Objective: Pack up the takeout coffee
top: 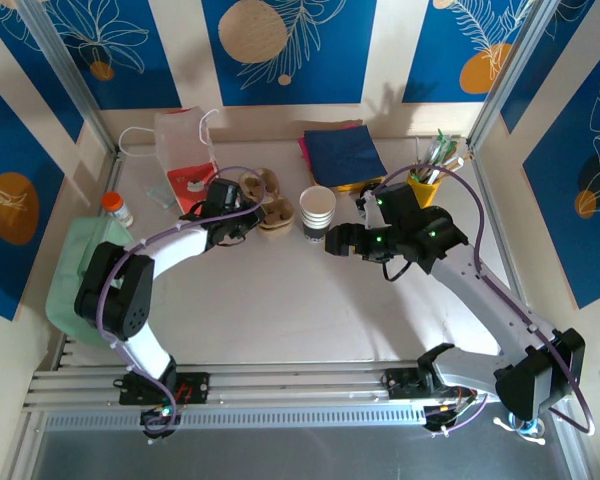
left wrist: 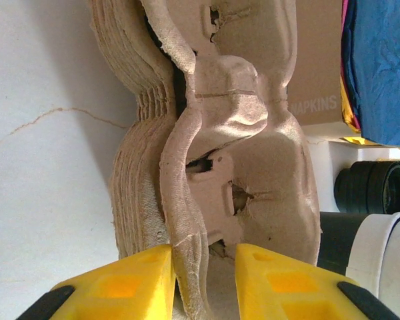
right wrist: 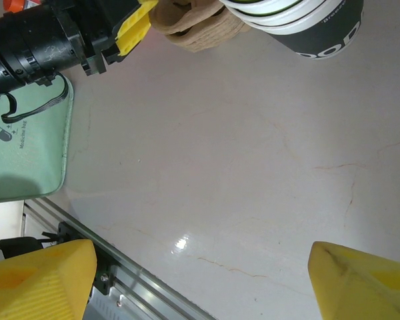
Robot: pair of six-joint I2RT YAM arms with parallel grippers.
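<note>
The edge of the brown carrier (left wrist: 253, 180) is hugged narrowly by the left gripper (left wrist: 203, 267); a firm hold cannot be told. The right gripper (right wrist: 200, 250) is spread wide near the white cup (top: 317, 212).

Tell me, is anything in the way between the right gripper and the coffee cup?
Nothing that I can see. The right gripper is open right next to the coffee cup, with just bare table between them.
</note>
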